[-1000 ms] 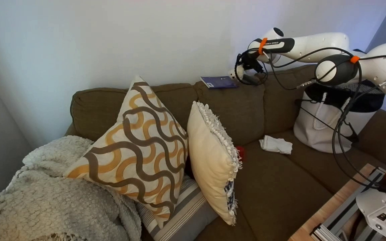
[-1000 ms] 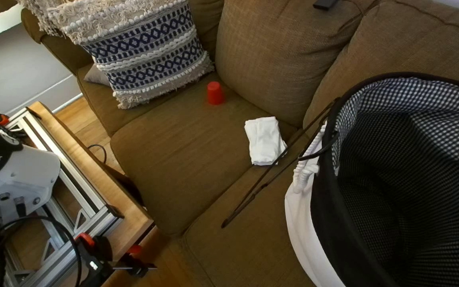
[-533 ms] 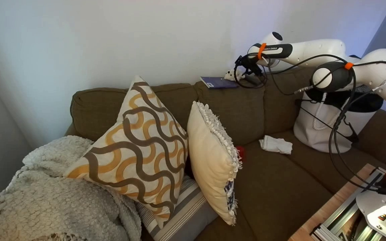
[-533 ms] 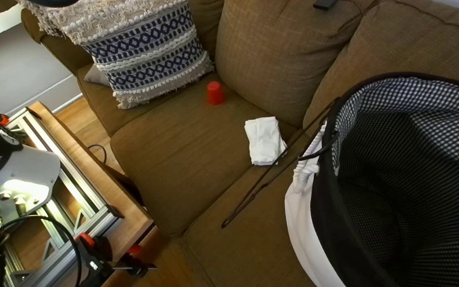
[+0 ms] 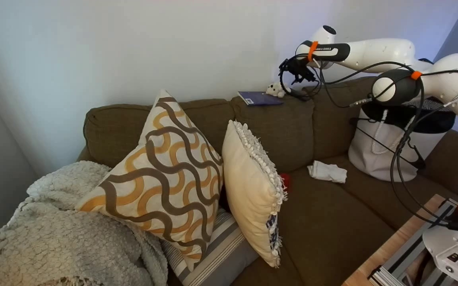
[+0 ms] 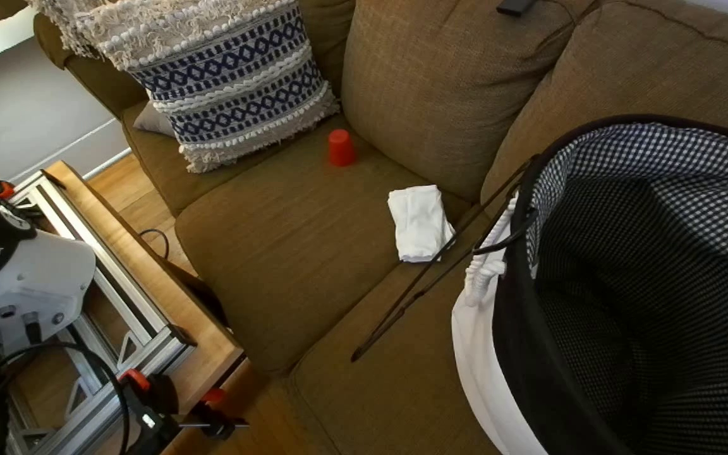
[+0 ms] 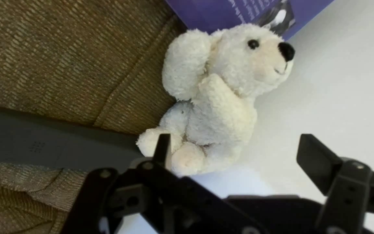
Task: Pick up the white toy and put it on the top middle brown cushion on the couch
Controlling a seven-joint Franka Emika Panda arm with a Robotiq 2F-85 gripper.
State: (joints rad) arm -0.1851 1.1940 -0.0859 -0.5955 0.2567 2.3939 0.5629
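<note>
The white toy (image 5: 275, 90), a small cream plush bear with a black nose, lies on the flat top edge of the top middle brown cushion (image 5: 276, 127). It sits against the wall, beside a purple book. Just above it and slightly to the right hangs my gripper (image 5: 292, 77), apart from the toy. In the wrist view the white toy (image 7: 222, 110) shows whole except for a foot partly covered by a finger, and the gripper (image 7: 234, 138) is spread wide with nothing held. The couch (image 5: 324, 222) is olive-brown. Neither toy nor gripper appears in the exterior view showing the cushion (image 6: 440, 82) closer.
The purple book (image 5: 259, 98) and a dark remote-like object (image 7: 50, 139) flank the toy. On the seat lie a white folded cloth (image 6: 419, 221) and a red cup (image 6: 340, 147). A large bag (image 5: 384, 147) stands right; throw pillows (image 5: 253, 190) lean left. The wall is close behind.
The gripper came down with the toy, opened, and rose again. The toy has stayed behind on the cushion's top, free of the fingers.
</note>
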